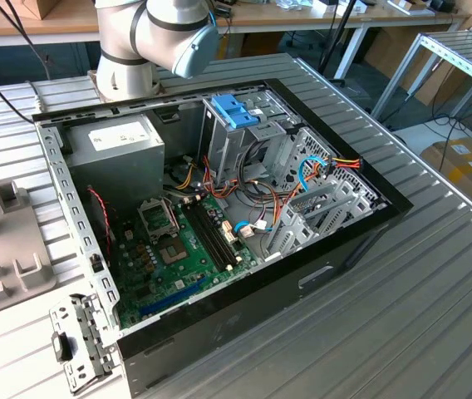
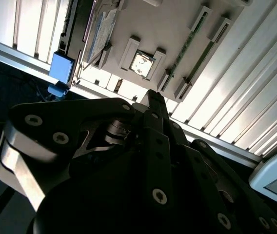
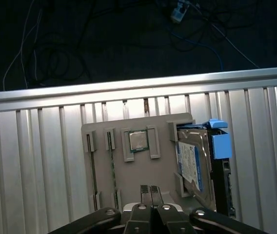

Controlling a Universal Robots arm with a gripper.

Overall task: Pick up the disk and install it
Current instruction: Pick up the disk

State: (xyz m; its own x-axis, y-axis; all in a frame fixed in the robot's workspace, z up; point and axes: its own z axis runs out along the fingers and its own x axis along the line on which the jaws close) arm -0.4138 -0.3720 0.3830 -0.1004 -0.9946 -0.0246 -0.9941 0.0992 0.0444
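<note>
Standing open on a slatted metal table (image 1: 435, 274) in the exterior view: one computer case (image 1: 244, 307). Contents: green motherboard (image 1: 178, 249), grey power supply (image 1: 120, 150), and a tall metal cage (image 1: 223, 150) topped by a bright-blue bracket (image 1: 234, 110). Red, orange and blue cables (image 1: 319, 166) run loose beside the cage. The arm's base (image 1: 128, 71) sits behind the case.

First wrist view: gripper (image 3: 150, 191), tips pressed together with nothing between them, poised over the near edge of a grey parts tray (image 3: 163, 168). The tray holds a processor chip (image 3: 138, 141) in a middle holder. The disk (image 3: 193, 163) is seated in the tray's end bay, label showing, with its light-blue rail (image 3: 220, 145) on the outer side. The disk is clear of the gripper.

Second wrist view: the black fingers (image 2: 155, 105) meet in a single tip, hanging over the same tray near the chip. The disk lies further along, its blue rail at the tray's edge.
</note>
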